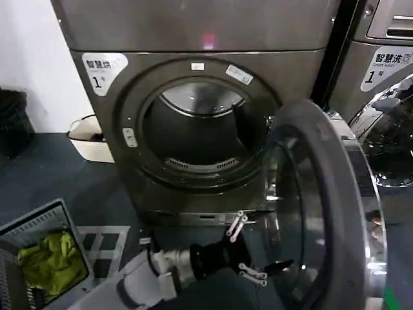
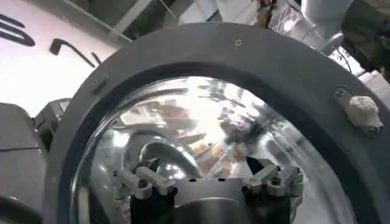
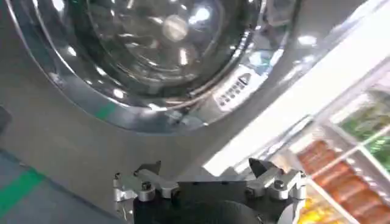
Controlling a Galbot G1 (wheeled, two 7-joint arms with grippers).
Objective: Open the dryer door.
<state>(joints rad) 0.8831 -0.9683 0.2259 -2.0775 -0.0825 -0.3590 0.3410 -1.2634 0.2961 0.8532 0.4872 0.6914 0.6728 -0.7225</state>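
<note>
The dryer door [image 1: 326, 206] stands swung wide on its right-hand hinge, clear of the drum opening [image 1: 197, 129]; the left gripper [image 1: 255, 248] hovers just beside its inner glass, fingers spread, grasping nothing; the right gripper [image 3: 207, 179] is likewise spread before a neighbouring machine's door [image 3: 152, 55]
</note>
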